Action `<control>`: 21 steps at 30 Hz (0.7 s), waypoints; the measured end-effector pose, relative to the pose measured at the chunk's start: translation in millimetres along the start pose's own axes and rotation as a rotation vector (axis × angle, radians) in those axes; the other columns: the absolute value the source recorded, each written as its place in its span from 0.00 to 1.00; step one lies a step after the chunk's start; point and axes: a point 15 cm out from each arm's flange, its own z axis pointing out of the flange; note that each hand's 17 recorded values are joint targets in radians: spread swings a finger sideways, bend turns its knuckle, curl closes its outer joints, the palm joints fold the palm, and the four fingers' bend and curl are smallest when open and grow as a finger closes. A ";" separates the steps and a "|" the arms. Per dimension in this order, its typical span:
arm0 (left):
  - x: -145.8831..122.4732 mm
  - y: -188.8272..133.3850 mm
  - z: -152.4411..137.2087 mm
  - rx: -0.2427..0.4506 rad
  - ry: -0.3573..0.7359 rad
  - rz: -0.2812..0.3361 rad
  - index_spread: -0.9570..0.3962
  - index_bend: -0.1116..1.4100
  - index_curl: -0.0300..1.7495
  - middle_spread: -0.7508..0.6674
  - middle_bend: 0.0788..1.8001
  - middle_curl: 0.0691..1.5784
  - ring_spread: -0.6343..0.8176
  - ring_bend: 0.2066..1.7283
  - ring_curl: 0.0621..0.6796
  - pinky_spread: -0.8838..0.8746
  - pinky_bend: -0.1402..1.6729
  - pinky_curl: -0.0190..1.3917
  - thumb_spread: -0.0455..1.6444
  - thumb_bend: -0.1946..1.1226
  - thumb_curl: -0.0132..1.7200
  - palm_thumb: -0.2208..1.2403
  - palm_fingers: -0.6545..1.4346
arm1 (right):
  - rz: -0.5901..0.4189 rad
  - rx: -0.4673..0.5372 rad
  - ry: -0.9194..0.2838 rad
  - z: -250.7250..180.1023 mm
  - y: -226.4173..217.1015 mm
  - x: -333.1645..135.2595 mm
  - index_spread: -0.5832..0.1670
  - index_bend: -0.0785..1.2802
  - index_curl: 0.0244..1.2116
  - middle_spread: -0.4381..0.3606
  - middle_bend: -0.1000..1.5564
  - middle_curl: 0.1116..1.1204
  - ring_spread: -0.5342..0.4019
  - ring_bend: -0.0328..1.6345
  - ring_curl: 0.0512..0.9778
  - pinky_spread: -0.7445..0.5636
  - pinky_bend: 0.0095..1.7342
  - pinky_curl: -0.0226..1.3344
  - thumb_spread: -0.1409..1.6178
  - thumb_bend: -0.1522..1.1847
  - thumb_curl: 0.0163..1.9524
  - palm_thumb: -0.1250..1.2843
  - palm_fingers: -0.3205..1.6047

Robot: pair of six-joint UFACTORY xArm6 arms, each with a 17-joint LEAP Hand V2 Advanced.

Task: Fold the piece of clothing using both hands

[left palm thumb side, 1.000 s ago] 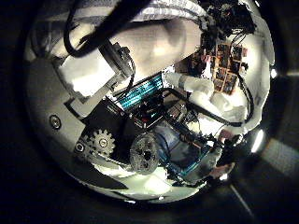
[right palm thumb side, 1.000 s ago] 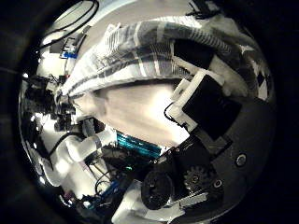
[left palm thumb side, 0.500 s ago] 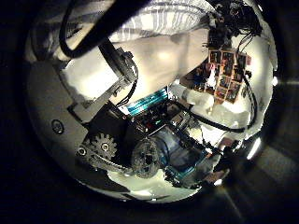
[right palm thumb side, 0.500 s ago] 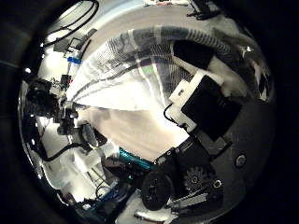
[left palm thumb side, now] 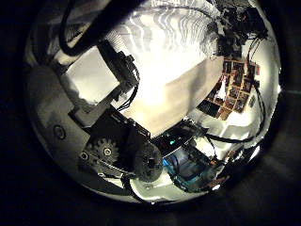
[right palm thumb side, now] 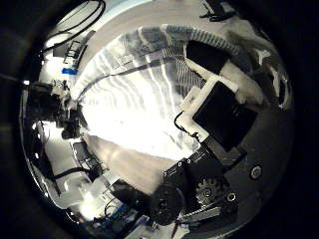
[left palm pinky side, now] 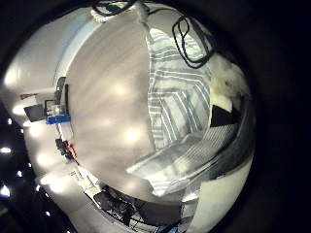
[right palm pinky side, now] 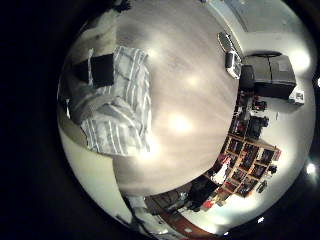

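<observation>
Left hand (left palm thumb side: 103, 113): black and white fingers curled onto the pale striped woven garment (left palm pinky side: 190, 107), which fills much of both left palm views, so it sits close under that palm. In the left little finger side view the cloth lies on a light wood-grain desk (left palm pinky side: 107, 107), bunched into ridges, with one flap doubled back toward a lower fold. The garment's edge runs beside bare desk surface. A dark finger part (left palm pinky side: 224, 115) presses into the cloth at its far side, and the grasp looks like a pinch, though the contact point is partly hidden.

Right hand (right palm thumb side: 214, 105): fingers bent over the same striped garment (right palm thumb side: 150, 90), the cloth drawn taut and brightly lit beneath the palm. In the right little finger side view the garment (right palm pinky side: 120, 105) lies crumpled on the desk (right palm pinky side: 190, 90), with a black finger part (right palm pinky side: 100, 70) clamped on its upper edge and open desk stretching away beyond it.
</observation>
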 end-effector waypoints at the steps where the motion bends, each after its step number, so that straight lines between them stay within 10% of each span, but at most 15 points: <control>1: -1.7 -5.1 5.3 -0.002 0.005 -0.003 0.21 0.27 0.81 0.08 0.48 0.70 0.12 0.72 0.67 0.13 0.61 0.64 0.61 0.12 0.31 0.65 0.72 | 0.004 0.007 0.000 3.4 -3.5 -0.5 0.44 0.88 0.72 0.35 0.83 0.73 0.35 0.85 0.73 0.41 0.74 0.61 0.68 0.09 0.36 0.73 0.73; 10: -2.3 -39.0 39.4 0.019 0.032 -0.019 0.29 0.19 0.70 0.20 0.26 0.60 0.19 0.58 0.61 0.19 0.50 0.64 0.62 0.12 0.28 0.57 0.39 | 0.052 0.088 0.003 32.5 -32.7 23.9 0.37 0.63 0.63 0.34 0.72 0.61 0.32 0.79 0.64 0.29 0.67 0.55 0.70 0.09 0.32 0.66 0.66; 13: -4.6 -41.2 41.8 0.031 0.061 -0.038 0.38 0.17 0.64 0.34 0.15 0.53 0.30 0.55 0.58 0.28 0.44 0.63 0.63 0.12 0.27 0.54 0.28 | 0.066 0.097 0.002 32.7 -33.5 31.7 0.27 0.39 0.56 0.30 0.63 0.56 0.28 0.78 0.61 0.24 0.68 0.52 0.71 0.09 0.31 0.62 0.45; 21: -22.4 -40.1 11.7 0.126 0.123 -0.104 0.63 0.14 0.46 0.67 0.04 0.36 0.56 0.43 0.42 0.55 0.34 0.54 0.65 0.12 0.25 0.48 0.25 | 0.126 0.168 0.015 -18.3 -25.8 74.5 0.16 0.31 0.43 0.30 0.45 0.42 0.38 0.66 0.47 0.54 0.56 0.47 0.74 0.09 0.27 0.55 0.26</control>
